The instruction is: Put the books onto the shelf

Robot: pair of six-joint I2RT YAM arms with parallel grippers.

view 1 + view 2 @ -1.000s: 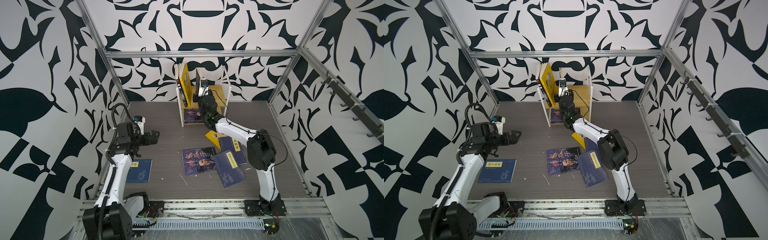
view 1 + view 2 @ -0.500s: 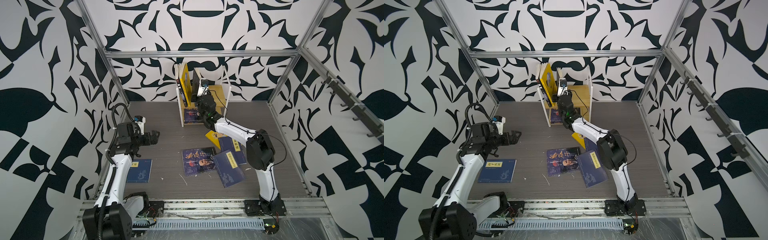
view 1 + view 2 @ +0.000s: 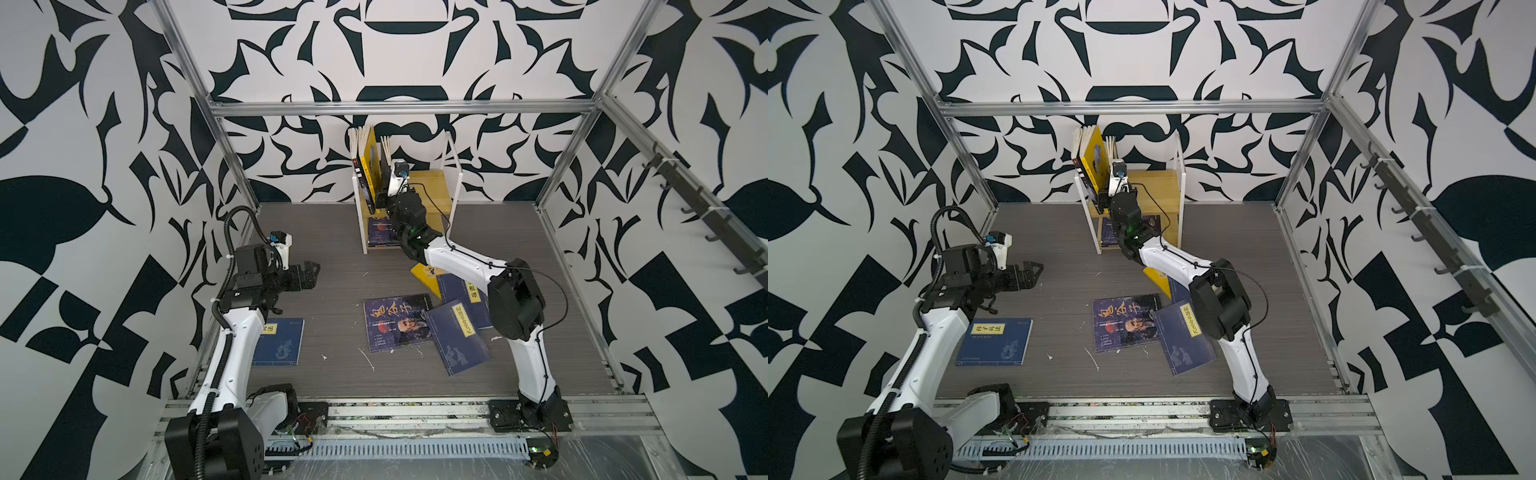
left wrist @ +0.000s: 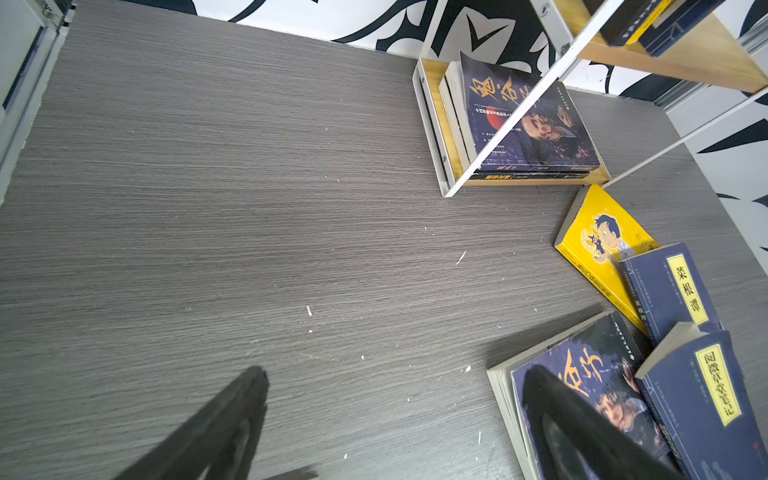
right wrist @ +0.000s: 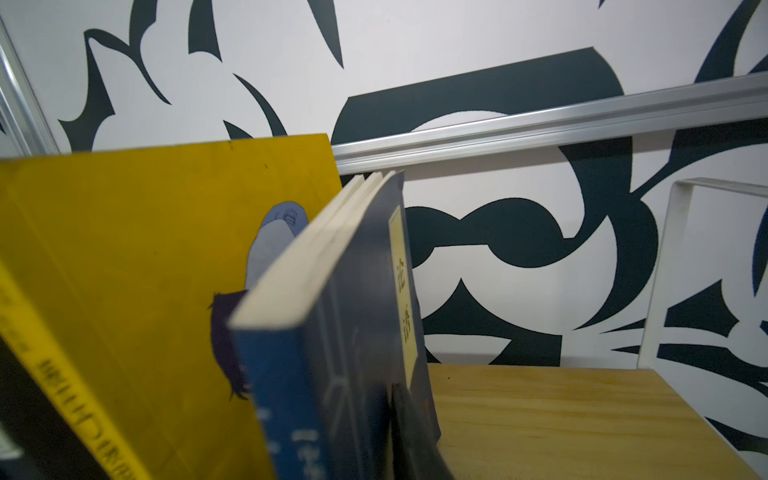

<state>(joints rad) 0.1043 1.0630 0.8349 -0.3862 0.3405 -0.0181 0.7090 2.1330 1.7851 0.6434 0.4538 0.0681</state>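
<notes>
The shelf (image 3: pixel 432 183) stands at the back of the table. On its top board a yellow book (image 5: pixel 124 270) leans left with other books. My right gripper (image 3: pixel 383 198) is at that tier with an upright navy book (image 5: pixel 332 332) between its jaws. One finger (image 5: pixel 411 436) lies along the cover; the other is hidden behind the book. A portrait book (image 4: pixel 532 124) lies flat on the lower tier. My left gripper (image 3: pixel 311 270) hovers open over bare table at the left, holding nothing. Loose books lie on the table: a portrait one (image 3: pixel 395 322) and a navy one (image 3: pixel 457 336).
More loose books: a navy one (image 3: pixel 465 291) and a yellow one (image 3: pixel 426 276) partly under my right arm, and a navy one (image 3: pixel 280 343) beside the left arm. Metal frame posts and patterned walls enclose the table. The right half of the top board (image 5: pixel 561 415) is bare.
My right gripper has shifted the navy book a little left, toward the yellow book on the top tier. The left arm has not moved.
</notes>
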